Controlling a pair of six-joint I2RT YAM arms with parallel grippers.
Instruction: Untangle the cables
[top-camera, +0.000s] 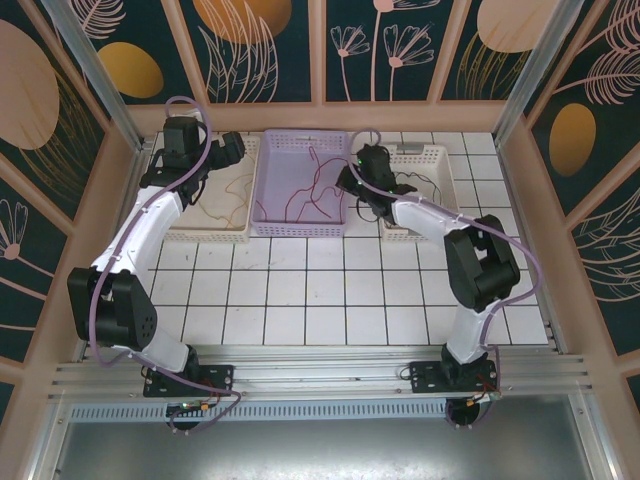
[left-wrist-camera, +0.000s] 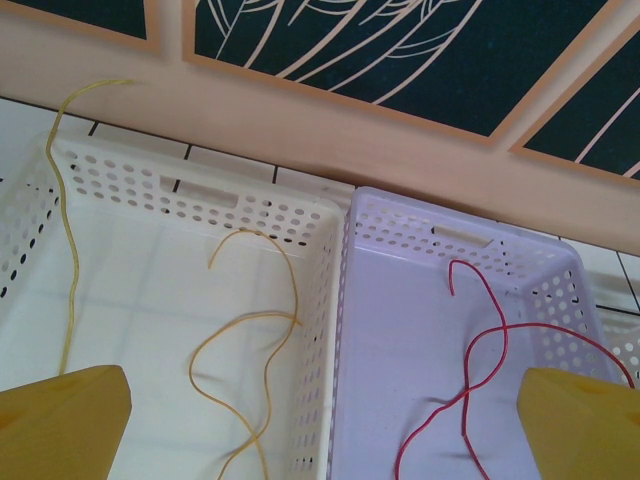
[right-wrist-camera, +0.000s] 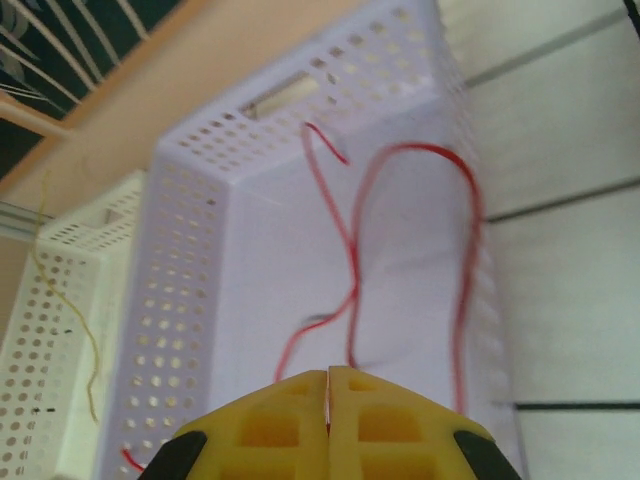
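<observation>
Both arms same build: left arm (top-camera: 150, 225) and right arm (top-camera: 425, 215), glossy white link shells, chunky black joint housings (top-camera: 115, 310). Thick lilac cables (top-camera: 185, 100) loop along outside of each. Flat black base plates (top-camera: 190, 380). Tiny green light (top-camera: 358, 160) on right wrist. Left fingers (left-wrist-camera: 65, 420) plain yellow wedges. Right fingers (right-wrist-camera: 290, 425) yellow too, square recessed pockets, black rounded bits (right-wrist-camera: 178, 455) at sides.
</observation>
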